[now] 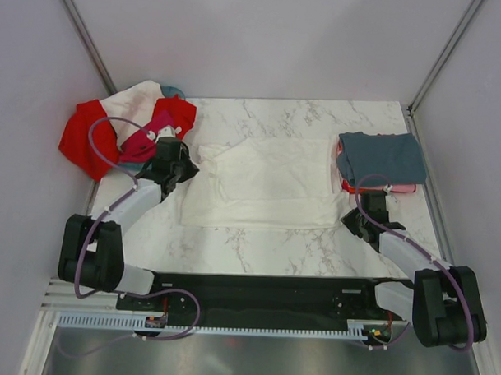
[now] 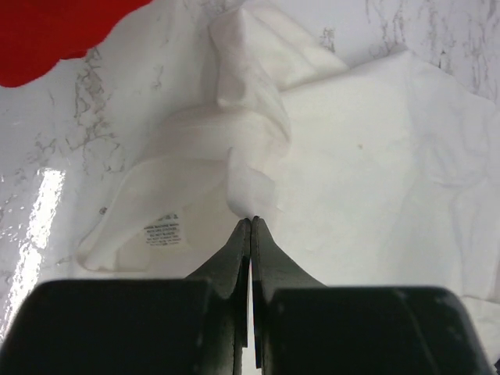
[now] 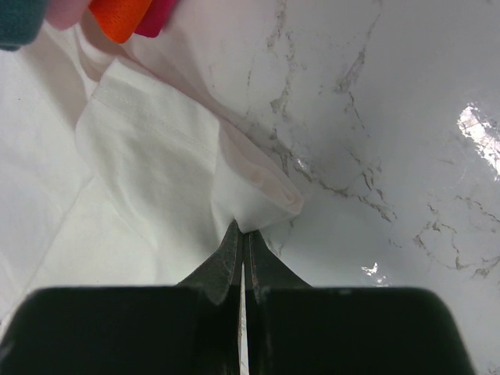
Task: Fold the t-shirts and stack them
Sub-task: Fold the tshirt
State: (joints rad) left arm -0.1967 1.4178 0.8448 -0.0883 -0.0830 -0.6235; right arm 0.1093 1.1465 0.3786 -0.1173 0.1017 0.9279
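Now, left gripper: jaws fully closed, pinching a thin fold at the left edge of the white fabric t-shirt.
Right gripper: jaws fully closed, pinching the shirt's near right corner.
Why: a grip on both sides, probably to lift and fold evenly.
Shirt: spread flat mid-way across the white marble-pattern table.
Stack: folded slate grey-blue t-shirt on top, far right.
Queue: red fabric t-shirt heaped far left.

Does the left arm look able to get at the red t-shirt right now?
Probably not yet: the left gripper is shut on a fold of the white t-shirt. The red t-shirt lies just beside that arm with nothing between them, so reach looks fine once it lets go.
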